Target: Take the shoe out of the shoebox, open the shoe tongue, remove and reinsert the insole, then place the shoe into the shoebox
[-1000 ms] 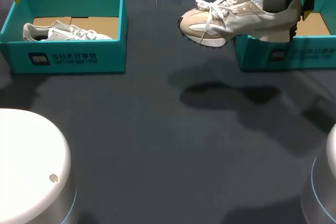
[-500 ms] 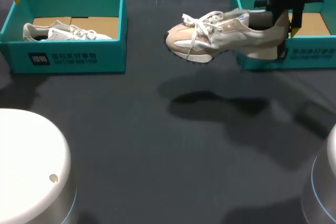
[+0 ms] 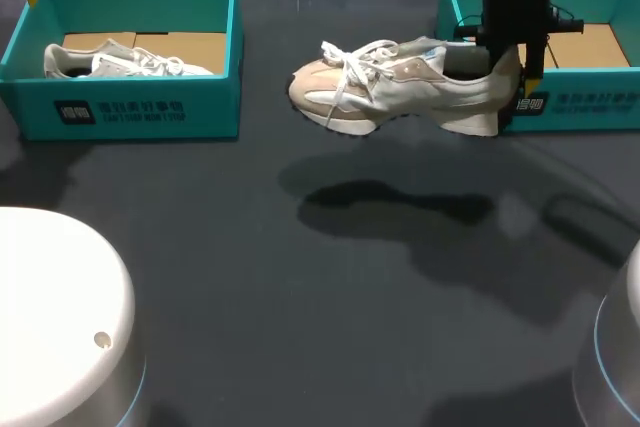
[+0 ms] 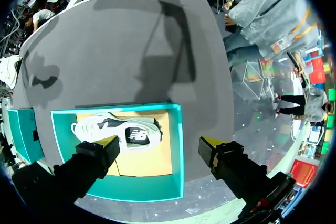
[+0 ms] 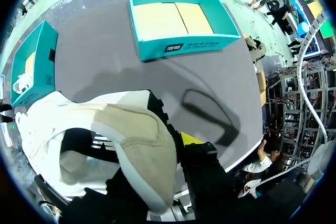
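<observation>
A beige and white shoe hangs in the air above the dark table, toe to the left, just left of the empty teal shoebox. My right gripper is shut on its heel from above. In the right wrist view the heel fills the space between the fingers of the right gripper, with one yellow fingertip showing beside it; the empty shoebox lies ahead. My left gripper stands open high over the left shoebox, nothing between its fingers.
The left teal shoebox at the back left holds a second white shoe, also seen under the left gripper as a shoe. Dark table surface stretches between and in front of the boxes. White robot bases stand at the near corners.
My right arm has carried the shoe leftward, away from the right shoebox and a little lower. The left arm has not moved.
</observation>
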